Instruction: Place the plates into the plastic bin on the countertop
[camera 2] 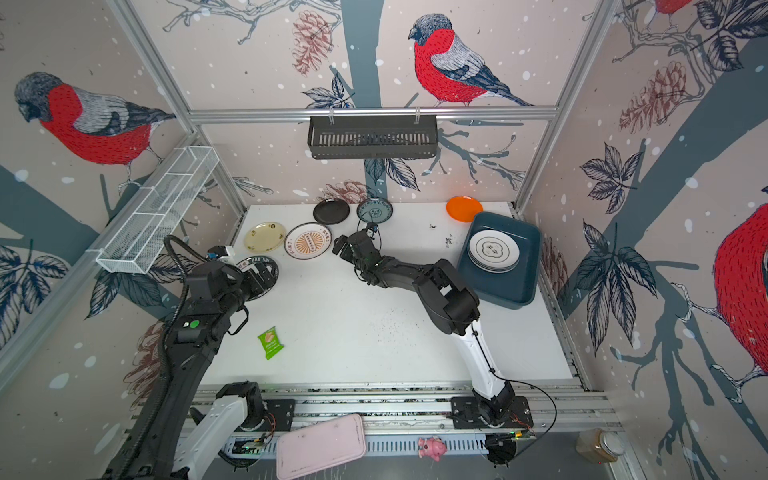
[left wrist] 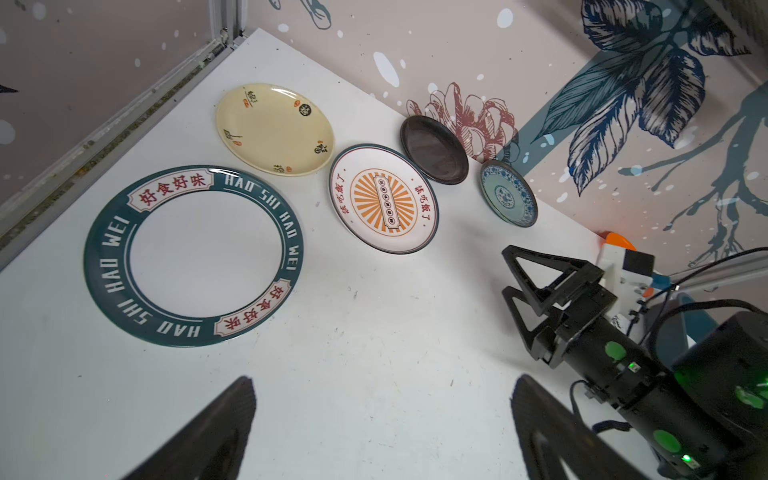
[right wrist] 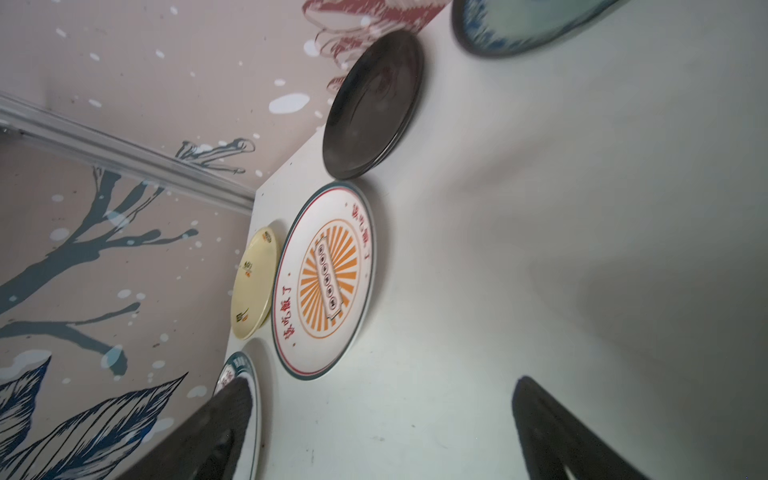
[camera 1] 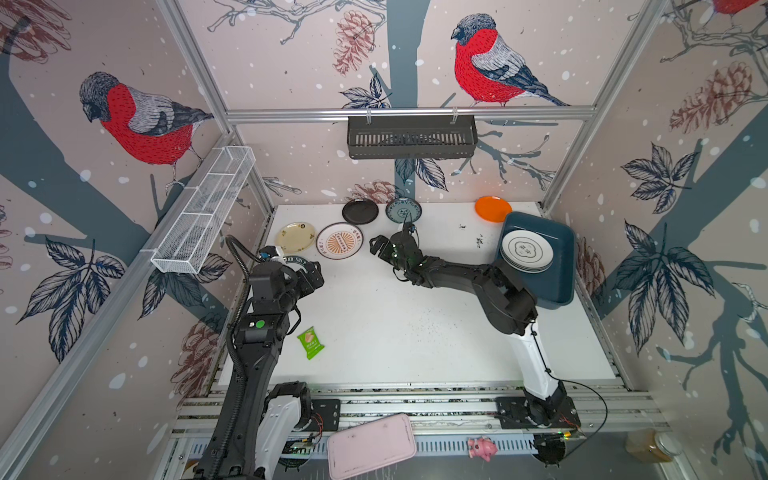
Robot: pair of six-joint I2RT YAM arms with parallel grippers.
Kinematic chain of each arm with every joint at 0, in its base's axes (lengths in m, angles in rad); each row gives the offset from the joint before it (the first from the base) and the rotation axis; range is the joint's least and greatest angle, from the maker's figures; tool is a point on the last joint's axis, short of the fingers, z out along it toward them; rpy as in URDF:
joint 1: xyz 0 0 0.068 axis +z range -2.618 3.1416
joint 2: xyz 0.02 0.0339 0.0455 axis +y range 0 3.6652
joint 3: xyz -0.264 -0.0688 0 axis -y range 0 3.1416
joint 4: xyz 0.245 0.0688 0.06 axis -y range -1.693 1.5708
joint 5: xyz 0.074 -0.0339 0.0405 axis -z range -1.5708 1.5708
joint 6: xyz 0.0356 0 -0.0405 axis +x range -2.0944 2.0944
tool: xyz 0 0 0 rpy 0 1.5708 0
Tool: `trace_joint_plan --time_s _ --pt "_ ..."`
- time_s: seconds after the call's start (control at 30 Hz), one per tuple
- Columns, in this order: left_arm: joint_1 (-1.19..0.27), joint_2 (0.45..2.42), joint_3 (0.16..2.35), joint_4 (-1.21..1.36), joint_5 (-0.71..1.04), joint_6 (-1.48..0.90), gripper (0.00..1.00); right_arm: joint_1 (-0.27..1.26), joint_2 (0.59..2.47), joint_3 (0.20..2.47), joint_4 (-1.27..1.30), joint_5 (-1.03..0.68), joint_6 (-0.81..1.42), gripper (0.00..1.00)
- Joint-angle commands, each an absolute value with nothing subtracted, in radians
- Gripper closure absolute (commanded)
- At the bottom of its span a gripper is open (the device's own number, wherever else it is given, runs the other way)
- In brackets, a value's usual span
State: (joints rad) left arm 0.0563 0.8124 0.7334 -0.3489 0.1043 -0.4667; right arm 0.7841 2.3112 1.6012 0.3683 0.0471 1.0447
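A stack of white plates (camera 1: 527,251) with black rims lies in the teal bin (camera 1: 559,291) at the right edge of the bench (camera 1: 395,328), the orange plate (camera 1: 493,208) just behind the bin's far corner. Near the far and left edges lie the patterned plate (camera 1: 403,210), black plate (camera 1: 360,211), sunburst plate (camera 1: 339,241), cream plate (camera 1: 296,237) and dark-ringed plate (left wrist: 193,255). The left tool (left wrist: 384,382) hangs at the dark-ringed plate, the right tool (camera 1: 386,245) just beside the sunburst plate; both stand wide open, holding nothing. Middle and near bench offer open room, save a green packet (camera 1: 311,342).
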Motion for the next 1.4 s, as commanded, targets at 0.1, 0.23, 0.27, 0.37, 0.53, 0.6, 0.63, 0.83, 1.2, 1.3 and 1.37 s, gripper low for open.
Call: trace_joint_plan --time_s 0.1,0.23,0.27,0.37,0.53,0.6,0.63,0.83,1.2,1.3,1.37 --pt "0.066 0.848 0.730 -0.306 0.110 -0.500 0.04 0.800 2.467 1.775 0.492 -0.049 1.096 0.04" --pt "0.068 0.894 0.733 -0.271 0.151 -0.529 0.04 0.812 2.537 1.847 0.523 -0.058 1.127 0.06" --pt "0.069 0.909 0.732 -0.261 0.158 -0.546 0.04 0.816 2.545 1.844 0.539 -0.056 1.136 0.06" --pt "0.068 0.972 0.740 -0.214 0.206 -0.593 0.04 0.822 2.552 1.821 0.577 -0.058 1.154 0.06" --pt "0.068 1.103 0.759 -0.119 0.293 -0.697 0.04 0.822 2.501 1.694 0.690 -0.068 1.178 0.07" --pt "0.068 1.139 0.745 -0.036 0.326 -0.747 0.04 0.822 2.462 1.628 0.731 -0.061 1.178 0.07" --pt "0.069 1.156 0.741 0.003 0.334 -0.771 0.04 0.822 2.433 1.585 0.759 -0.058 1.175 0.07" --pt "0.069 1.277 0.751 0.114 0.319 -0.898 0.04 0.827 2.237 1.309 0.900 -0.007 1.146 0.05" --pt "0.069 1.550 0.873 0.181 0.404 -0.983 0.10 0.868 2.011 1.088 0.914 0.092 1.073 0.04" --pt "0.070 1.625 0.924 0.173 0.420 -0.994 0.14 0.870 1.982 1.079 0.912 0.092 1.060 0.04" --pt "0.069 1.658 0.961 0.132 0.406 -0.986 0.15 0.870 1.969 1.074 0.910 0.094 1.052 0.04"
